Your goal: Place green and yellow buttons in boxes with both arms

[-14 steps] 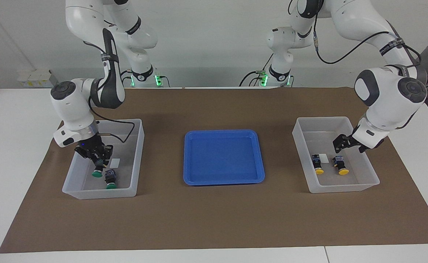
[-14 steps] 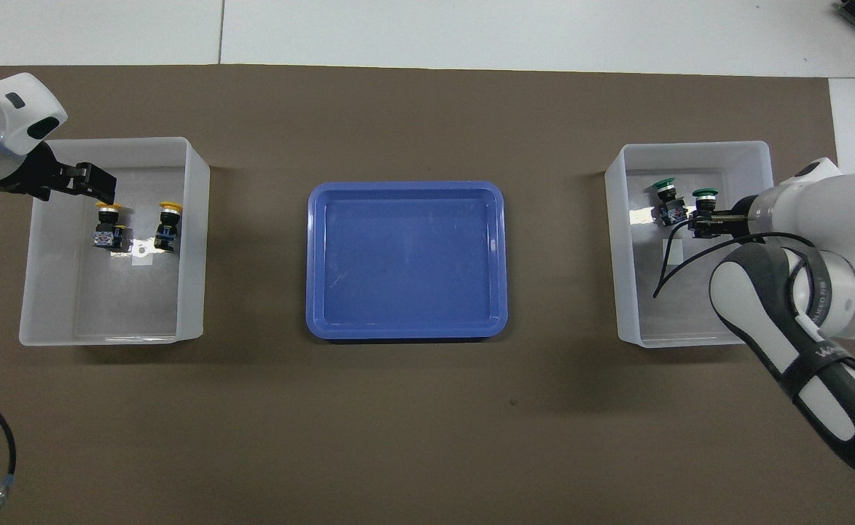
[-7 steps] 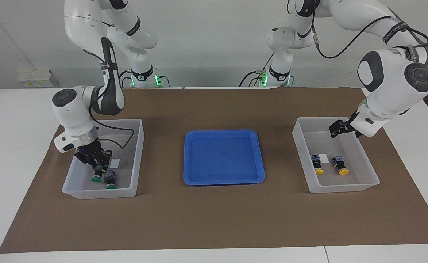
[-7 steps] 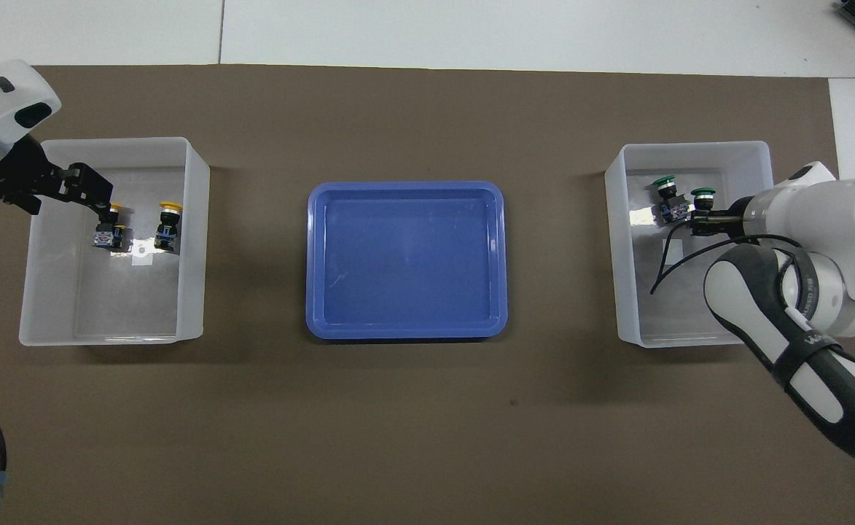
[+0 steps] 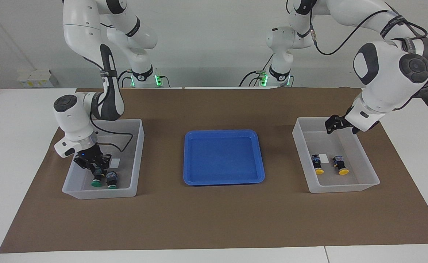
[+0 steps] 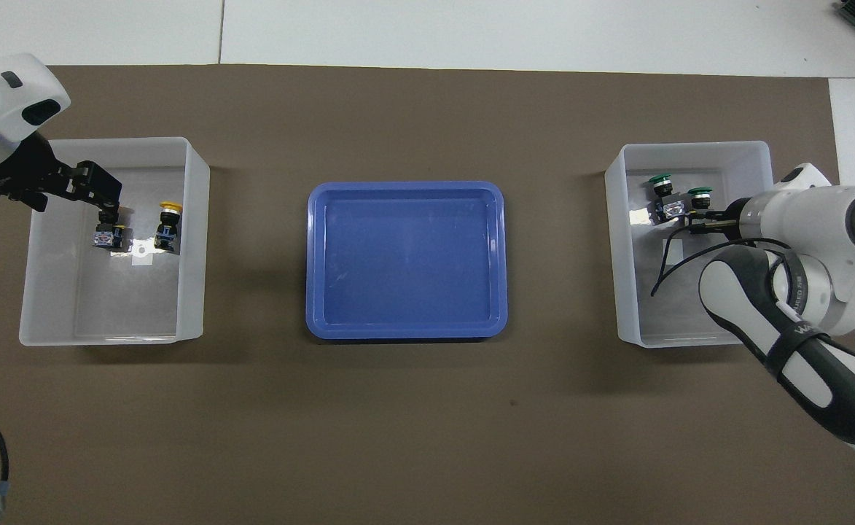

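Since a second ago, we see the left gripper has risen out of its box and now hangs over that box's buttons, while the right gripper has sunk lower and carried its green button toward the box wall farther from the robots.

From the facing view, the right gripper is down inside the box at the right arm's end of the counter, its fingers pinching the dark body of a green button whose cap points away from the robots. A second green button lies just beside it on the box floor. The left gripper is in the air with fingers spread and nothing between them. Below it, in the other box, two yellow buttons lie side by side near a small white label. A blue tray sits on the brown mat between the two boxes.

From the overhead view, the left gripper covers the cap of one yellow button; its neighbour shows a clear yellow cap. At the right arm's end, the right gripper meets the green button, with the second one touching or very nearly touching it.
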{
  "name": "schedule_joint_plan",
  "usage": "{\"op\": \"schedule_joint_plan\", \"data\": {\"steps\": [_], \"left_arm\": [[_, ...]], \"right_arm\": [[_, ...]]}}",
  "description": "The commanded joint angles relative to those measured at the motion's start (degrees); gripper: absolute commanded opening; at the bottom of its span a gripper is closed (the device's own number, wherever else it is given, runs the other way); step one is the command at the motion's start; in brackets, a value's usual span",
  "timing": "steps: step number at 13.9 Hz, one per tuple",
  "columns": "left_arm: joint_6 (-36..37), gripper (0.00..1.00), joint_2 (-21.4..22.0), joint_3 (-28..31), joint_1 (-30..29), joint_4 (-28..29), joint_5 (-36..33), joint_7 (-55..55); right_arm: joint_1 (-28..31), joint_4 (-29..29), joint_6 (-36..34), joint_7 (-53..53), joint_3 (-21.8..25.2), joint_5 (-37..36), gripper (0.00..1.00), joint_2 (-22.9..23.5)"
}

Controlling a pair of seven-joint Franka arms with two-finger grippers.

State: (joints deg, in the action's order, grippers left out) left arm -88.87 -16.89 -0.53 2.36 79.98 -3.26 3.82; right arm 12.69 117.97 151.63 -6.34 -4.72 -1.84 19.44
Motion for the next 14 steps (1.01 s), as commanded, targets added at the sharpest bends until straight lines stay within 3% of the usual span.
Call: {"op": "schedule_joint_plan", "data": {"steps": [1,2,3,5,8,11,14], "left_arm": [[0.81,0.97,0.45,0.35,0.28,-1.75,0.53,-0.56],[0.2,0.97,0.45,0.35,0.19,-1.84,0.62,-0.65],[-1.12,0.97,0.45,0.44,0.19,-1.84,0.53,-0.65],[-4.54,0.98,1.59,0.35,0.02,-1.58,0.62,-0.65],[-6.05,1.0,1.95,0.7,-0.51,-1.58,0.36,-0.57],[-6.67,1.0,3.35,0.97,-0.78,-1.14,0.18,-0.39],[-5.96,1.0,4.75,0.88,-0.69,-0.09,0.27,-0.13]], "right_arm": [[0.67,-0.9,0.51,-0.96,-0.81,-0.98,0.14,0.69],[0.58,-1.25,0.34,-0.87,-0.81,-0.97,0.68,0.69],[0.49,-1.6,-0.28,-0.52,-0.9,-0.8,1.0,0.52],[0.4,-2.04,-2.03,-0.43,-0.99,-0.45,1.0,-1.15],[-0.38,-3.0,-11.93,1.23,-1.43,0.08,1.0,-7.72],[-4.33,-5.28,-22.4,12.27,-1.34,0.08,1.0,-13.44],[-7.58,-9.93,-30.93,16.7,-1.43,0.08,1.0,-17.4]]}}
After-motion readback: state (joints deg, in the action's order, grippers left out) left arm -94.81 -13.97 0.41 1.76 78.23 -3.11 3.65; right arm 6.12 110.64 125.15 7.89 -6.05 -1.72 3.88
